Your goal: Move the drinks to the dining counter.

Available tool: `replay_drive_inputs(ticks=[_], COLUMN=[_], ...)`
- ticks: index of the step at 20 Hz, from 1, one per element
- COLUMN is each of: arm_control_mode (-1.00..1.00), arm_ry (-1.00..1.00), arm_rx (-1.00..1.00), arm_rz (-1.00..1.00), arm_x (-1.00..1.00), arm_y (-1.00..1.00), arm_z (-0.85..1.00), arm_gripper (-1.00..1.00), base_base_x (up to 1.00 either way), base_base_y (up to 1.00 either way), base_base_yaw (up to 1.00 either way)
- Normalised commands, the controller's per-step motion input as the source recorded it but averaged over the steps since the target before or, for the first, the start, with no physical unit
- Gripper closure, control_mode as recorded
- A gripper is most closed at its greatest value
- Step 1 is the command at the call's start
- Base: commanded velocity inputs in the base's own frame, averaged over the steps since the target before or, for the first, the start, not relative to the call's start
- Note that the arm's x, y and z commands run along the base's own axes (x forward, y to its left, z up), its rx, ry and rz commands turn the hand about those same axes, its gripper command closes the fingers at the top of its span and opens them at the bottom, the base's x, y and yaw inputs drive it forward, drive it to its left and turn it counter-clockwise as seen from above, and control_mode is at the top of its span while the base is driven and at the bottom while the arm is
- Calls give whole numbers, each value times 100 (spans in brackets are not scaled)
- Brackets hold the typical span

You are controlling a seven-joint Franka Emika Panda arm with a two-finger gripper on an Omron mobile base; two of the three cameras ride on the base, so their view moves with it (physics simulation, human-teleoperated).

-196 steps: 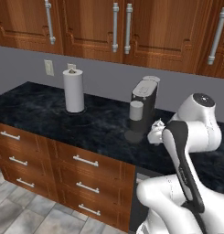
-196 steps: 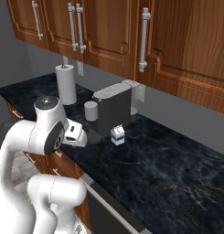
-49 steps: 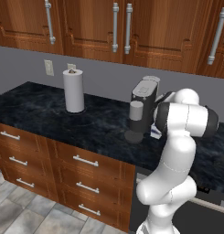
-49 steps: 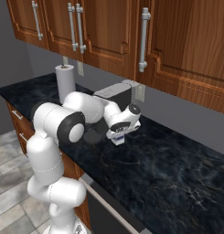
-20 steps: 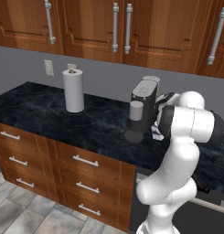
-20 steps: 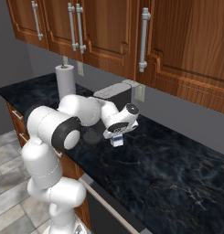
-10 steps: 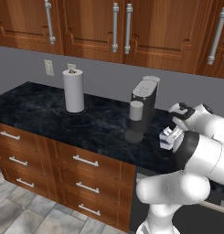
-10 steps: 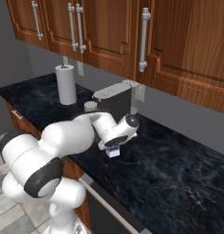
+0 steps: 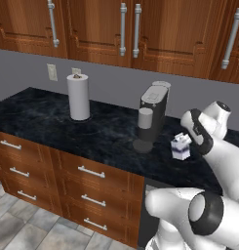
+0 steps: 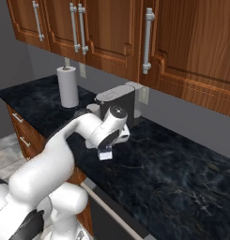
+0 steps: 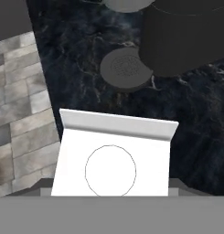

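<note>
White-and-blue carton (image 9: 180,147): small, gabled, upright just right of the coffee machine (image 9: 152,112), near the front edge of the black marble counter (image 9: 52,119) under the wooden cupboards (image 9: 91,29).
Gripper (image 10: 107,149): directly over the carton; hand view looks down on its white roof and ridge.
Jaws: fingers barely in sight, cannot tell whether they clasp the carton.
Paper-towel roll (image 9: 78,97): upright, well left of the machine.

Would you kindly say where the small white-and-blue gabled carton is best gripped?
Grip the small white-and-blue gabled carton across its flat side walls, below the ridge, coming from straight above: it stands upright, and the black-and-grey coffee machine crowds one side.
</note>
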Motion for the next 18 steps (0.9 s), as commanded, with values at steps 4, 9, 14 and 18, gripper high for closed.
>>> replay_drive_inputs(ticks=[4, 9, 14, 18], arm_control_mode=[-100, -100, -100, -100], arm_ry=[14, -6, -17, -15], arm_rx=[-8, -1, 0, 0], arm_rz=[-14, -5, 0, 0], arm_x=[-21, -52, -43, -21], arm_y=[67, 59, 68, 57], arm_z=[34, 1, 7, 25], arm_gripper=[100, 100, 100, 100], base_base_x=[0, 0, 0, 0], base_base_y=[0, 0, 0, 0], base_base_yaw=[0, 0, 0, 0])
